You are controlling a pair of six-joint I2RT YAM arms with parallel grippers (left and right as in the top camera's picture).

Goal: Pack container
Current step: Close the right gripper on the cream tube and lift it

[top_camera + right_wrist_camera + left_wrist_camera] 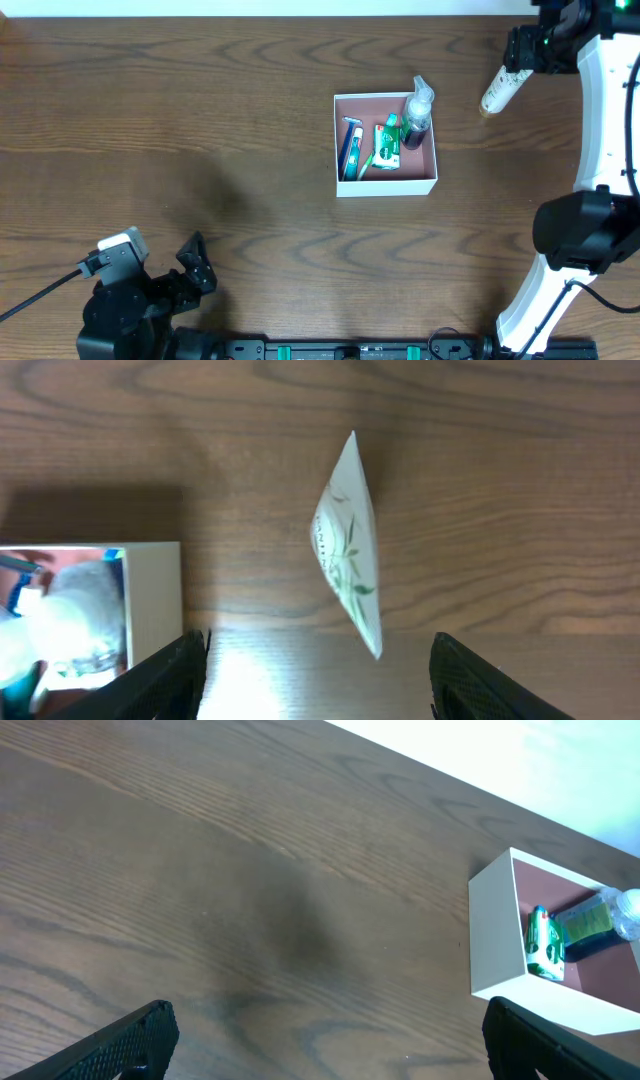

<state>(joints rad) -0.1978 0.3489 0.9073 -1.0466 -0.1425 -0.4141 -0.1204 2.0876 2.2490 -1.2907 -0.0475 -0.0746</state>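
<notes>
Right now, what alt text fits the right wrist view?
A white tube with a green leaf print lies on the wooden table between the fingers of the open right end effector, touching neither. The container shows its white wall at the left edge.

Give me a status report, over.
Left gripper open, far from container. Right gripper open, white tube between jaws, untouched. Container partly packed, tube outside. Nothing in the way.

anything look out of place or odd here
Yes: a white leaf-printed tube lies on the table right of the container, outside it, between the right hand's open fingers, untouched. The other toiletries are inside.
</notes>
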